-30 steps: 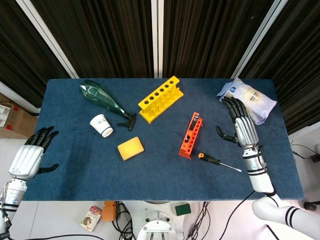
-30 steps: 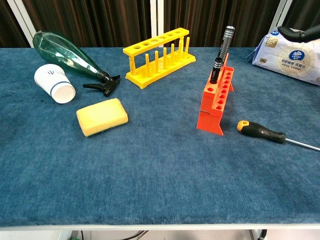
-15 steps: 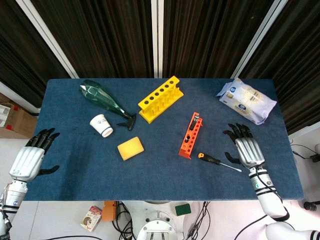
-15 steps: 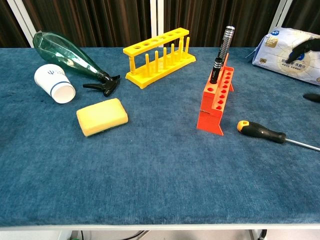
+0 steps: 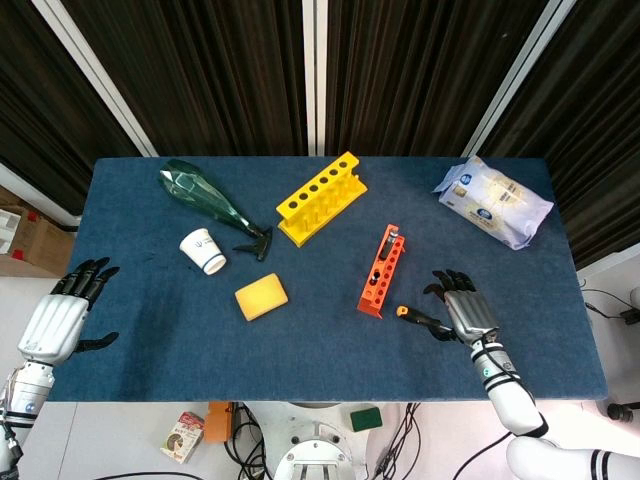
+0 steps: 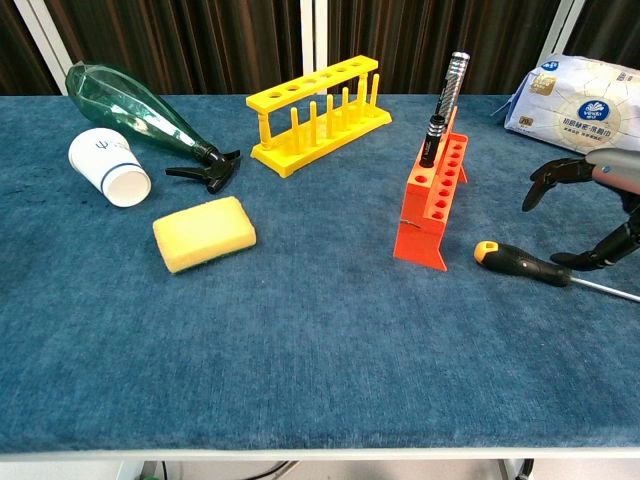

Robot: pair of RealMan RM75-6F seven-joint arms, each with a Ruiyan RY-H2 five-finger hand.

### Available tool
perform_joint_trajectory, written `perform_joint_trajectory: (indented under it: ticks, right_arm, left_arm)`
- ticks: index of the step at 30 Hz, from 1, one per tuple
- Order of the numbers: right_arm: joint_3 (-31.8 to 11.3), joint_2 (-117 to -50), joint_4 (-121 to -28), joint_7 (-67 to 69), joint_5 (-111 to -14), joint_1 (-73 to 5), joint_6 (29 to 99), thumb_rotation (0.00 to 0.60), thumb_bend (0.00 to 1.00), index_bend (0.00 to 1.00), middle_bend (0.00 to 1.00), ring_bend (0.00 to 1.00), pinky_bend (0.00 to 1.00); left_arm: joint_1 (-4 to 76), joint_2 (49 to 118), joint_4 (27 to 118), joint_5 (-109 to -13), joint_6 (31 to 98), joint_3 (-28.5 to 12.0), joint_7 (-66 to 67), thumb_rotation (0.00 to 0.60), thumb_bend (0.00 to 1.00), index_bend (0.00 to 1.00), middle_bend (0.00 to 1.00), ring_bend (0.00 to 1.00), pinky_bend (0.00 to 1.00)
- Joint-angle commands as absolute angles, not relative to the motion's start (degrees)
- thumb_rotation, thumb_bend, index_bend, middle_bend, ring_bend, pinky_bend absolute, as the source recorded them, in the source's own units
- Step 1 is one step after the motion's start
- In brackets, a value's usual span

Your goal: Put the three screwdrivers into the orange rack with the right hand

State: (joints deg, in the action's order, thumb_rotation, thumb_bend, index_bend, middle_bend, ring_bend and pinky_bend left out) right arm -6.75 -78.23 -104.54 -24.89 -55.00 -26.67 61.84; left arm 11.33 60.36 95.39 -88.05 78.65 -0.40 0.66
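The orange rack stands right of the table's middle. Two dark screwdrivers stand upright in its far holes. A third screwdriver, with an orange and black handle, lies on the cloth just right of the rack's near end. My right hand hovers open right over its shaft, fingers spread and curled down, thumb close to the handle, holding nothing. Off the table's left front corner my left hand hangs open.
A yellow rack, a green spray bottle, a paper cup and a yellow sponge occupy the left and middle. A white tissue pack lies at the back right corner.
My right hand has swept from beside the tissue pack toward the front and left, coming down over the lying screwdriver. The left hand has barely shifted.
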Motion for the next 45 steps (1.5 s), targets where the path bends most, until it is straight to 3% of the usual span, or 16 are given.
perform_joint_trajectory:
  ticks: [1, 14, 33, 45]
  right_arm:
    - [-6.5, -80.2, -103.1, -25.8, -54.1, -27.2, 62.5, 0.600, 0.27, 0.34, 0.06, 0.00, 0.00]
    - [-5.8, -85.0, -99.3, -27.9, -52.3, -28.7, 63.0, 0.600, 0.30, 0.37, 0.06, 0.00, 0.00]
    - [-5.5, -86.8, -97.7, -28.2, -51.4, -29.8, 62.6, 0.600, 0.33, 0.43, 0.08, 0.00, 0.00]
    - [-5.5, -86.7, -98.2, -27.8, -52.3, -29.7, 63.7, 0.600, 0.40, 0.52, 0.10, 0.00, 0.00]
  left_arm:
    - [11.3, 60.3, 95.3, -88.1, 78.8, -0.4, 0.4, 0.600, 0.04, 0.12, 0.03, 0.03, 0.20]
    - [11.2, 60.0, 95.0, -88.5, 79.1, -0.5, -0.3, 0.600, 0.04, 0.12, 0.03, 0.03, 0.20]
    - [11.3, 60.1, 94.5, -88.6, 79.0, -0.5, -0.9, 0.600, 0.03, 0.12, 0.03, 0.03, 0.20]
    - [11.6, 60.3, 94.6, -88.3, 78.3, -0.5, -0.5, 0.600, 0.03, 0.12, 0.03, 0.03, 0.19]
